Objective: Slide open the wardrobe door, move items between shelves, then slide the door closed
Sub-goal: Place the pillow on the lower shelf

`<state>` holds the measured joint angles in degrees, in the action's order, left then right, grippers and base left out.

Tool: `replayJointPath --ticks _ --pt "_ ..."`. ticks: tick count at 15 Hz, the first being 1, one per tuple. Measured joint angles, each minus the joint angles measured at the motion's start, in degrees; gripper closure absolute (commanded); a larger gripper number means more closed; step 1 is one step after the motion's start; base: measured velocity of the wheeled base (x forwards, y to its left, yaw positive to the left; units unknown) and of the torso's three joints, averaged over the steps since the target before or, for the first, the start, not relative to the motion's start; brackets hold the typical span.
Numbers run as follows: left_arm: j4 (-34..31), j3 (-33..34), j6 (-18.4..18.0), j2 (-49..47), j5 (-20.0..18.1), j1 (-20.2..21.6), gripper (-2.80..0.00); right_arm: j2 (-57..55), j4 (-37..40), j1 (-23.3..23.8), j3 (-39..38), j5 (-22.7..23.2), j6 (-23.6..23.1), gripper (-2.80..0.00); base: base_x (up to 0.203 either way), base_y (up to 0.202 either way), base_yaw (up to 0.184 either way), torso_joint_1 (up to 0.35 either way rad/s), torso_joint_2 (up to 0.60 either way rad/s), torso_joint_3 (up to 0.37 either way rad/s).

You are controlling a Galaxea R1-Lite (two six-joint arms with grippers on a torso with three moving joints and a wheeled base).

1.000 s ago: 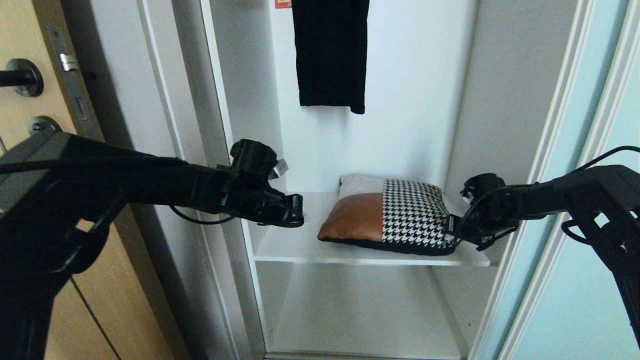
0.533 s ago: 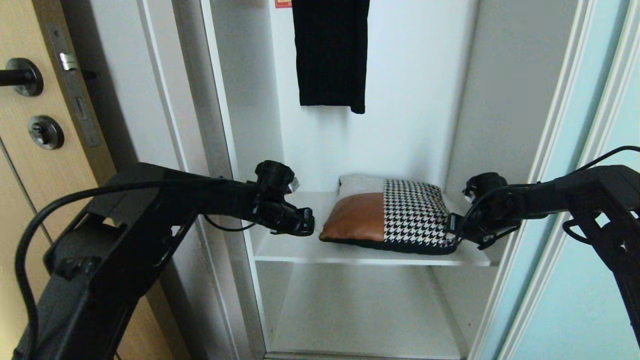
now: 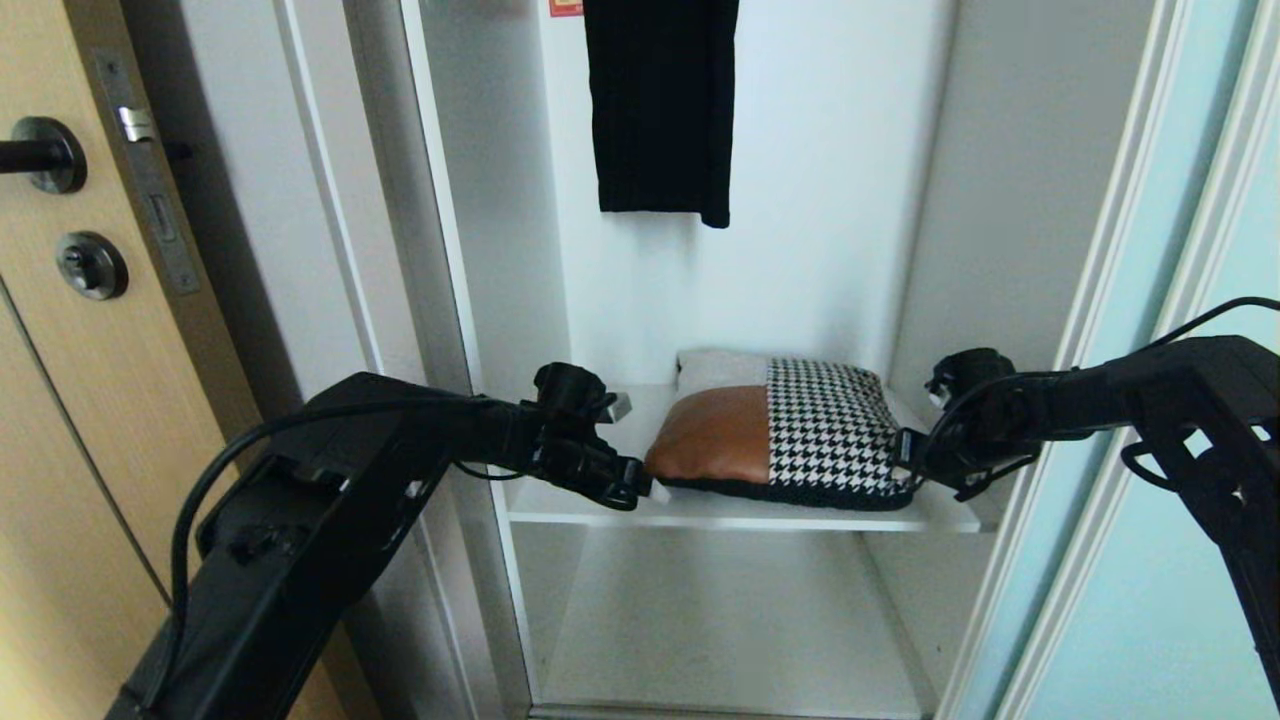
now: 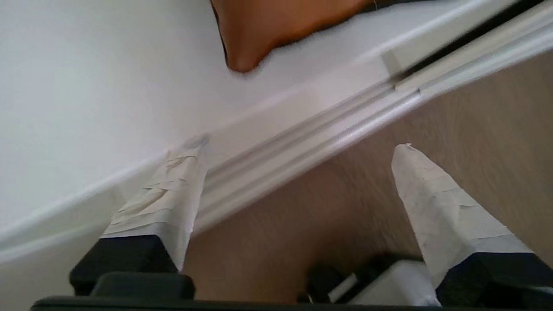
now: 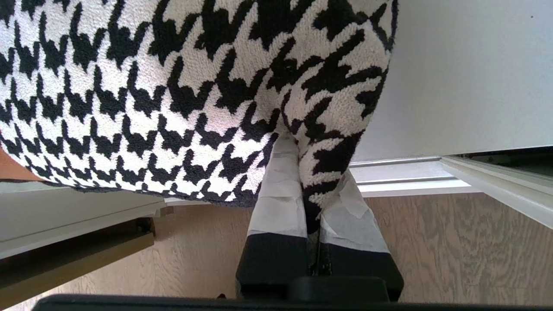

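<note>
Soft, even daylight fills the white wardrobe, brightest on its back wall [image 3: 820,200]. The left side wall [image 3: 500,200] and the space under the shelf [image 3: 740,508] lie in grey shade. The black arms read as near silhouettes. Straight frame lines bow slightly toward the head view's edges. The left wrist view is smeared by motion blur; the right wrist view is crisp.

Black garment [image 3: 660,105] and red label [image 3: 566,7] cut off at top
</note>
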<state>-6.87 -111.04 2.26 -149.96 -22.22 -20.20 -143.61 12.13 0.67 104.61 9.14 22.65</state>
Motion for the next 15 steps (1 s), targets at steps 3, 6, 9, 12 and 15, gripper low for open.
replayJointPath --ticks 3,6,9,12,15 --pt "6.28 -0.09 0.65 -1.19 -0.40 -0.02 -2.80 -0.37 -0.06 0.18 -0.22 0.55 -0.05 0.00 0.000 0.000 0.000 0.000 0.00 0.000" --pt "12.50 -0.09 0.94 -1.43 -0.32 -0.87 -2.80 -0.66 0.00 0.20 -0.26 0.99 -0.09 0.00 0.000 0.000 0.000 0.000 0.00 0.000" --pt "13.95 0.02 1.05 -1.89 -0.35 -2.36 -2.80 -0.56 0.13 0.26 -0.34 0.98 0.02 0.00 0.000 0.000 0.000 0.000 0.00 0.000" --pt "13.72 0.05 1.27 -2.77 -0.41 -3.37 -2.80 -0.22 0.22 0.37 -0.50 0.99 0.04 0.00 0.000 0.000 0.000 0.000 0.00 0.000" --pt "14.54 0.00 1.40 -4.09 -0.19 -3.33 -2.80 -0.09 0.21 0.51 -0.54 1.20 0.05 0.00 0.000 0.000 0.000 0.000 0.00 0.000"
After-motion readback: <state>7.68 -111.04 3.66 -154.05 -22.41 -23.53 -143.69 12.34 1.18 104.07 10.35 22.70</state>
